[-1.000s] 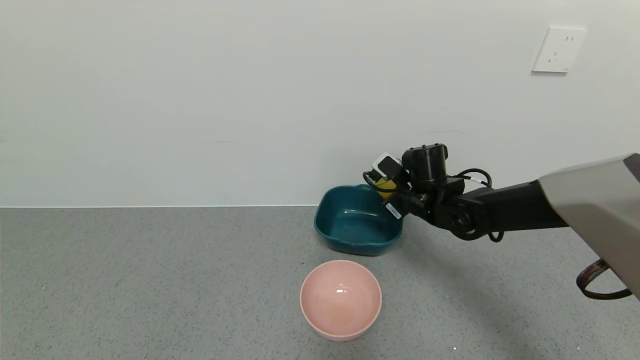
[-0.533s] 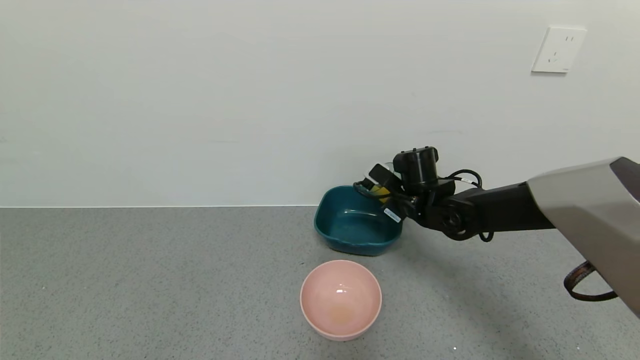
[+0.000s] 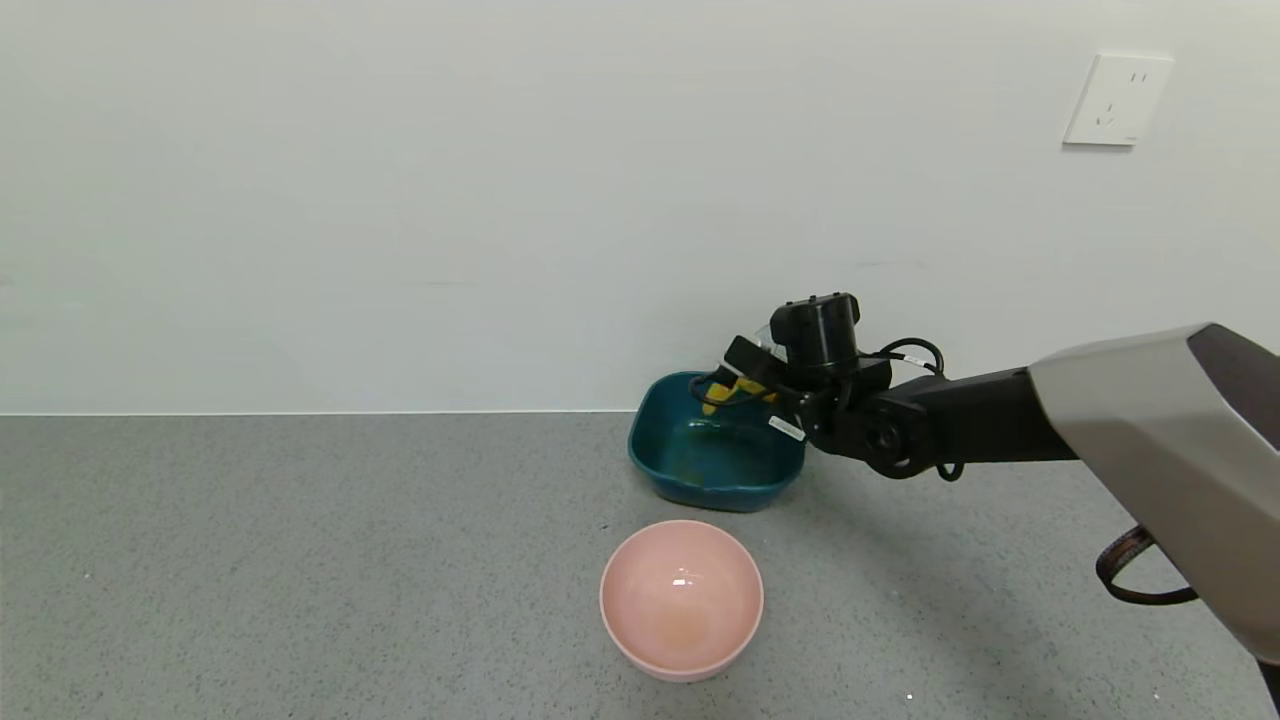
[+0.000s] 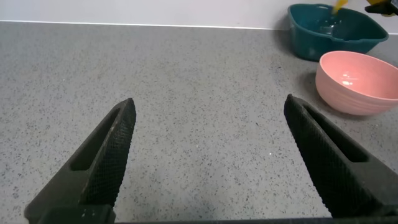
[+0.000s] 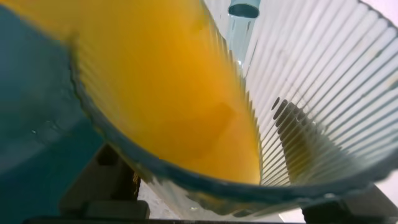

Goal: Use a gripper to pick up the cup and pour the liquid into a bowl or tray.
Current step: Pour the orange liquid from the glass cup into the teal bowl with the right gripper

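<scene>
My right gripper [image 3: 742, 378] is shut on the cup [image 3: 733, 385] and holds it tipped over the back right of the dark teal bowl [image 3: 665, 482]. Orange-yellow liquid [image 3: 709, 403] runs from the cup into the bowl, and some lies on the bowl's floor. In the right wrist view the ribbed translucent cup [image 5: 323, 93] fills the picture, with the liquid [image 5: 161, 93] against its lower side and the teal bowl [image 5: 31, 143] beyond. My left gripper [image 4: 208, 112] is open and empty over bare counter; the teal bowl [image 4: 311, 46] shows far off there.
A round pink bowl [image 3: 682, 598] stands on the grey counter in front of the teal bowl; it also shows in the left wrist view [image 4: 357, 81]. A white wall runs behind the counter, with a socket [image 3: 1117, 99] at the upper right.
My right gripper has stayed over the teal bowl and tipped the cup further. Liquid now runs into the bowl. The left arm has not moved.
</scene>
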Tool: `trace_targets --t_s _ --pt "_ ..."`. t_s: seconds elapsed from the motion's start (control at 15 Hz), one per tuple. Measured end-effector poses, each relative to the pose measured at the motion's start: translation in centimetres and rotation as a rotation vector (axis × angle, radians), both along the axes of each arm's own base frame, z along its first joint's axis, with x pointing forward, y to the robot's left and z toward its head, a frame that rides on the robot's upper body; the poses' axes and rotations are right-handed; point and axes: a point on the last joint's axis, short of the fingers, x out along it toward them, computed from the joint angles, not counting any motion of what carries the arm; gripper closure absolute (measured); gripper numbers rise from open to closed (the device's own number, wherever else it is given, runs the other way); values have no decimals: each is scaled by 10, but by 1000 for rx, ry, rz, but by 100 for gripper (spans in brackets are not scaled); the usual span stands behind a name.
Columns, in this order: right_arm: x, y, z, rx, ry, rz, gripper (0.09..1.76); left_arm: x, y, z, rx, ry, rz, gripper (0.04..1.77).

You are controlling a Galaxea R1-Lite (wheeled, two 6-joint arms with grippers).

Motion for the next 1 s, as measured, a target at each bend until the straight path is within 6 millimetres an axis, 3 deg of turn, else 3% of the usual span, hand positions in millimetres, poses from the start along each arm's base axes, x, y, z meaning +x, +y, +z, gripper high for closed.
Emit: trace_targets --t_s 1.0 --pt "-1 5 -5 -202 15 10 48 0 0 0 0 0 0 9"
